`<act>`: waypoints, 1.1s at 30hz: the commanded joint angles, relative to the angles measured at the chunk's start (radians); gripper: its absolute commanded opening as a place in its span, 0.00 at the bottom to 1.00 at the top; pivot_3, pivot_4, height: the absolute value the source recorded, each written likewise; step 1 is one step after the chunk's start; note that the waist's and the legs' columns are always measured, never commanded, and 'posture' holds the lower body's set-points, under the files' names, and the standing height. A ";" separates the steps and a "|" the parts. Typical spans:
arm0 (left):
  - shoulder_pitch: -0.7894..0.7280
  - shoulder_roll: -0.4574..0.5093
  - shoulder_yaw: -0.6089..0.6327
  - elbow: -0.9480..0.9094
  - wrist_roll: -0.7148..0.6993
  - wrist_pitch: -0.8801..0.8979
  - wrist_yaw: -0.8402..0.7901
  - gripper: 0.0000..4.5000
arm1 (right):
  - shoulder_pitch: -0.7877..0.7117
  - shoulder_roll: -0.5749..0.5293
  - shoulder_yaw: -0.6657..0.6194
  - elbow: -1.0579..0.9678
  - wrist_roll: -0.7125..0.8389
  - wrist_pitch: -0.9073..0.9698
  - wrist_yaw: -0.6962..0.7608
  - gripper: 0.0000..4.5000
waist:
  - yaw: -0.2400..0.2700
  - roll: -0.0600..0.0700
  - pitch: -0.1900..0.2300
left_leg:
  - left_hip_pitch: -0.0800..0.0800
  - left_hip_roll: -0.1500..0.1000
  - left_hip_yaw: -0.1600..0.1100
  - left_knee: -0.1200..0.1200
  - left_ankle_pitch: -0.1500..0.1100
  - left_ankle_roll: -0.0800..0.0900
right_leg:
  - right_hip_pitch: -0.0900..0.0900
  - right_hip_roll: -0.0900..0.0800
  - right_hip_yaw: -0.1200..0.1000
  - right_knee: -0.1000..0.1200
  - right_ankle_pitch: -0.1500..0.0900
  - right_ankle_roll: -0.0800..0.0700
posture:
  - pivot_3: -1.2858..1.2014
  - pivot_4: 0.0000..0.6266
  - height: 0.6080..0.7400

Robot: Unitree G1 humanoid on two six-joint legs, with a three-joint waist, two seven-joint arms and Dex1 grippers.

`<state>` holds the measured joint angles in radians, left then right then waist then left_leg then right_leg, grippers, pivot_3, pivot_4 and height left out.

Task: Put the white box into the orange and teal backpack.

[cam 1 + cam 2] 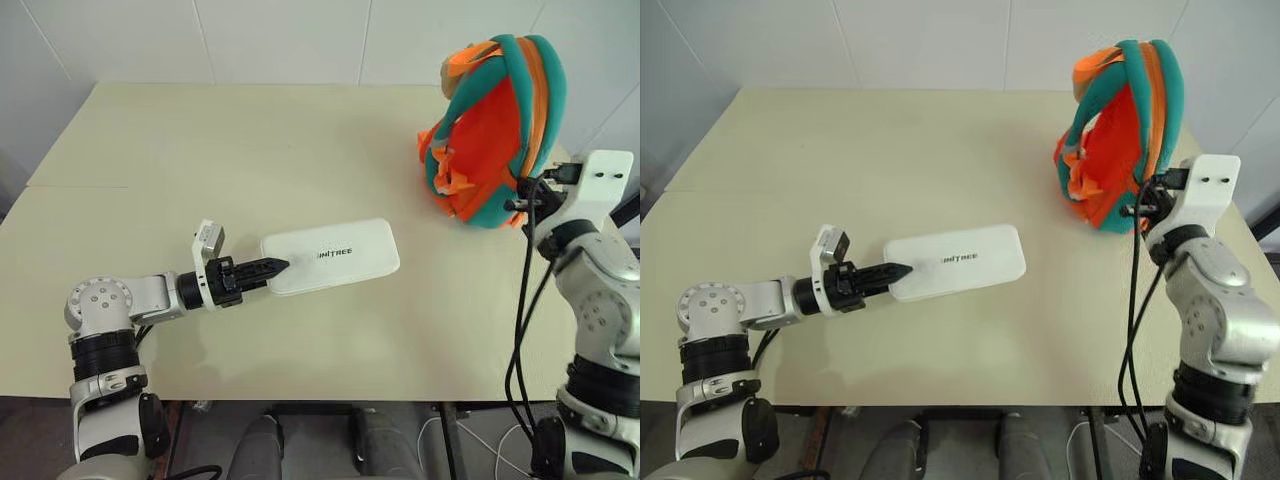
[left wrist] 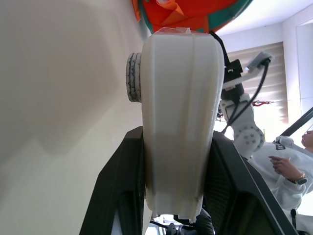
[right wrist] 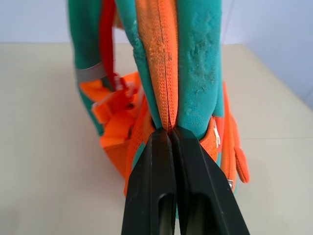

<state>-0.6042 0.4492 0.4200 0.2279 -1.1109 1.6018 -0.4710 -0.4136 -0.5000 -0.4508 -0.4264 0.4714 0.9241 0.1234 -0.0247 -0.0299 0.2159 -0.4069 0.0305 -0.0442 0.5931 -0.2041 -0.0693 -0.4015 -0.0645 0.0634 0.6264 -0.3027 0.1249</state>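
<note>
With the left gripper [image 1: 272, 267] pinching the white box [image 1: 331, 257] at counter [image 1: 200, 150] centre, and the right gripper's [image 3: 171, 134] fingers pressed together against the orange and teal backpack's [image 1: 492, 130] zipper at two o'clock, the box likely needs a level carry toward an opened bag.

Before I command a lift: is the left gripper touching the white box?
Touching. In the left wrist view the left gripper has a black finger on each side of the white box, pressed against it.
</note>
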 commanded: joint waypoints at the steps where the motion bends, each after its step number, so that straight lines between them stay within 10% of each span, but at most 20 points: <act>1: -0.039 0.017 -0.021 0.024 0.009 -0.017 -0.058 0.28 | 0.110 -0.039 -0.101 -0.204 0.154 0.134 0.069 0.00 | 0.002 0.000 0.000 | 0.000 0.000 -0.001 0.000 0.000 0.000 | 0.000 0.000 0.000 -0.001 -0.001 0.000 | 0.52 0.24 1.00; 15: -0.094 0.036 -0.117 0.100 0.090 -0.055 -0.181 0.28 | 0.557 -0.274 -0.426 -0.391 0.495 0.287 0.327 0.00 | -0.002 -0.001 0.000 | 0.000 0.000 0.000 0.001 -0.002 0.002 | 0.003 0.000 0.000 -0.005 -0.001 -0.001 | 0.52 0.24 1.00; 28: -0.093 0.027 -0.126 0.099 0.121 -0.062 -0.215 0.28 | 0.552 -0.444 -0.478 -0.254 0.453 0.225 0.373 0.00 | 0.000 -0.001 0.000 | 0.000 0.000 0.001 0.004 -0.002 0.003 | 0.005 -0.001 0.000 -0.007 -0.005 -0.008 | 0.52 0.24 1.00; 33: -0.092 0.032 -0.120 0.099 0.126 -0.061 -0.219 0.28 | 0.555 -0.486 -0.483 -0.241 0.467 0.244 0.400 0.30 | -0.001 -0.001 0.000 | 0.000 0.000 0.001 0.004 -0.002 0.003 | 0.005 -0.001 0.000 -0.007 -0.001 -0.002 | 0.52 0.24 1.00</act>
<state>-0.6828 0.4752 0.2832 0.3314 -0.9765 1.5440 -0.6628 0.1436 -0.9585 -0.9078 -0.6579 0.9331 1.1779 0.5056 -0.0254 -0.0309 0.2157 -0.4065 0.0303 -0.0435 0.5968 -0.2064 -0.0661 -0.3967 -0.0652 0.0629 0.6195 -0.3040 0.1225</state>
